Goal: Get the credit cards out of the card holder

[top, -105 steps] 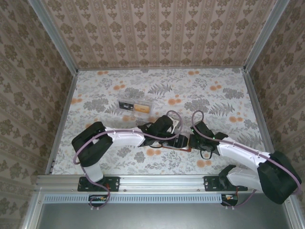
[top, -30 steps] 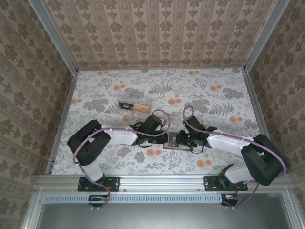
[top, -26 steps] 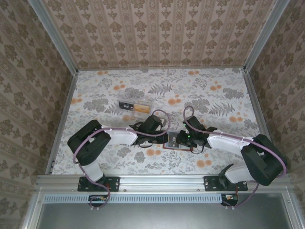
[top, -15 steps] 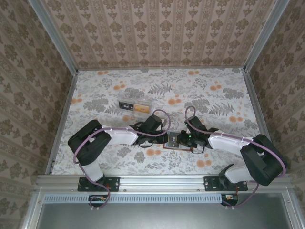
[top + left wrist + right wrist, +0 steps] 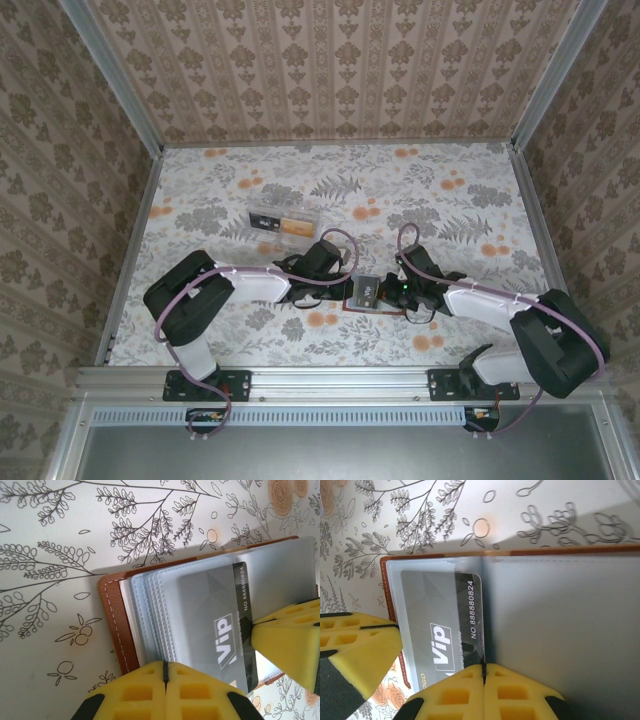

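Observation:
The card holder point(image 5: 366, 296) lies open on the flowered table between my two grippers, its brown rim point(image 5: 112, 620) and blue-grey lining point(image 5: 560, 620) showing. A dark grey credit card point(image 5: 210, 615) marked "Vip" sticks partly out of a clear sleeve. My right gripper point(image 5: 483, 669) is shut on that card's point(image 5: 435, 610) long edge. My left gripper point(image 5: 165, 666) is shut on the edge of the holder's stacked clear sleeves. In the top view the left gripper point(image 5: 345, 288) and right gripper point(image 5: 388, 292) meet over the holder.
A clear plastic oblong box point(image 5: 283, 222) with something orange inside lies behind the left arm. Patterned walls close the table on three sides, and a metal rail point(image 5: 330, 380) runs along the near edge.
The right gripper's jaws have closed onto the grey card's edge, and the right wrist has shifted slightly left. The left gripper has moved left and shut.

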You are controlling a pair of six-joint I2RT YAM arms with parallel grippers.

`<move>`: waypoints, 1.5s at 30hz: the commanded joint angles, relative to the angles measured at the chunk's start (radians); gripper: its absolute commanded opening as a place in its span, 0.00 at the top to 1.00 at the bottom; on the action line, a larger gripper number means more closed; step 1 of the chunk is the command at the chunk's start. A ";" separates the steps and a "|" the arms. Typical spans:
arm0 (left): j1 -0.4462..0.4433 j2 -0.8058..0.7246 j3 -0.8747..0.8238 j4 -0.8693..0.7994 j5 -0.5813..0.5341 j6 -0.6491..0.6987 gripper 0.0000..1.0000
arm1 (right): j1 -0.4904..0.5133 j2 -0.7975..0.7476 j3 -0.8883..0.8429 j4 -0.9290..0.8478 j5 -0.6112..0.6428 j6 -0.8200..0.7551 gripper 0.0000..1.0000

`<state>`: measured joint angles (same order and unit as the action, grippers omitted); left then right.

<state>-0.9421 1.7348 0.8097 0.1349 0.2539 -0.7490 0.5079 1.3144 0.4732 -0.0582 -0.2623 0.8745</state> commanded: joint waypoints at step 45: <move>-0.062 0.083 0.160 -0.163 0.003 0.055 0.92 | -0.043 -0.066 -0.024 -0.101 0.021 -0.055 0.80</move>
<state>-0.9928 1.8050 0.9813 -0.0158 0.2428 -0.7021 0.4690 1.2472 0.4561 -0.1257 -0.2584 0.8299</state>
